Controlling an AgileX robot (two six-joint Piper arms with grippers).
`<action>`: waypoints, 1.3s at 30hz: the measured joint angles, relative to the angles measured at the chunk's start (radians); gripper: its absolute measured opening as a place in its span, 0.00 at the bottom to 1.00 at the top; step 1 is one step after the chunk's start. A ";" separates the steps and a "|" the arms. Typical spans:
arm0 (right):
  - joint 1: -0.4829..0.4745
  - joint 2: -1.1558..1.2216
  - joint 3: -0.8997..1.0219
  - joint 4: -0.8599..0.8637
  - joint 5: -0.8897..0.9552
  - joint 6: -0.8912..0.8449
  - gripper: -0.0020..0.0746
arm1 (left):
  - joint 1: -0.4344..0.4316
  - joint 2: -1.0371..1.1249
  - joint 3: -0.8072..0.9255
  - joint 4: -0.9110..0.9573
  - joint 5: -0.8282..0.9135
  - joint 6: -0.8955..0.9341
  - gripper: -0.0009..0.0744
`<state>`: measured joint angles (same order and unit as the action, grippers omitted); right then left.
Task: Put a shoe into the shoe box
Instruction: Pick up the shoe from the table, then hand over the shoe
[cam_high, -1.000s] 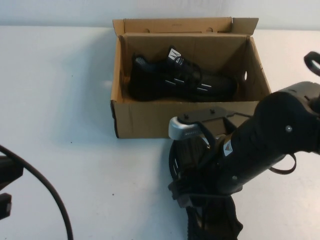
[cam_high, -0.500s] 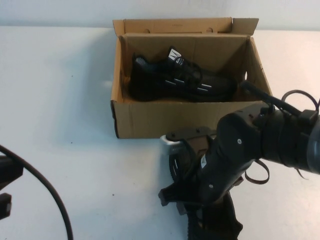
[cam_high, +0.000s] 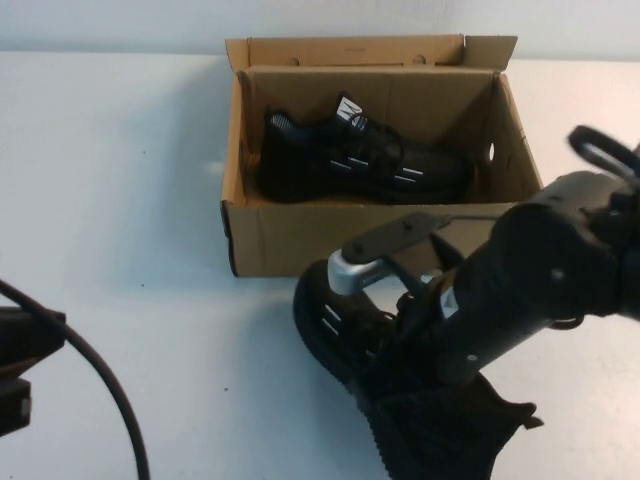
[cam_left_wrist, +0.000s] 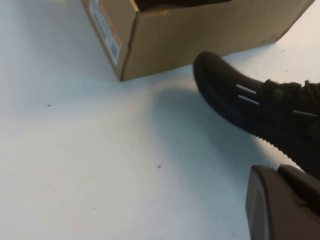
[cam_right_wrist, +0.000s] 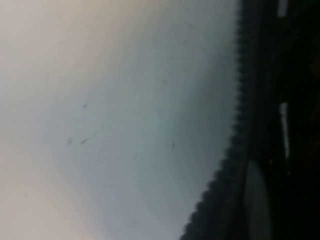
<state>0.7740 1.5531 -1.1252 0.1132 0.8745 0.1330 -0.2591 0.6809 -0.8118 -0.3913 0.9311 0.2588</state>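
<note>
Overhead: right gripper (cam_high: 400, 330) clamps the shoe (cam_high: 335, 325) at six o'clock of the shoe box (cam_high: 300, 235) — its twin (cam_high: 360, 160) lies inside. Left wrist: toe tilted upward — lifting step. Next: clear the wall. Left gripper (cam_high: 15, 370): empty; open or shut, cannot tell.

White table (cam_high: 130, 200); pale wall (cam_high: 110, 25) behind; soft light.

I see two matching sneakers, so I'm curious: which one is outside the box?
The sneaker on the table in front of the cardboard box, under the right hand. Its twin lies inside. The left hand sits apart.
</note>
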 joint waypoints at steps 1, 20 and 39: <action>0.000 -0.030 0.000 -0.001 0.015 -0.020 0.02 | 0.000 0.000 0.000 -0.016 -0.004 0.000 0.01; 0.002 -0.360 0.000 -0.236 0.126 -0.522 0.02 | 0.000 0.300 0.000 -0.437 0.042 0.142 0.01; 0.002 -0.508 0.000 -0.211 0.236 -0.655 0.02 | 0.000 0.616 0.000 -0.964 0.078 0.385 0.11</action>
<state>0.7756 1.0450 -1.1252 -0.0978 1.1106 -0.5222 -0.2591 1.2967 -0.8118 -1.3555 1.0095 0.6436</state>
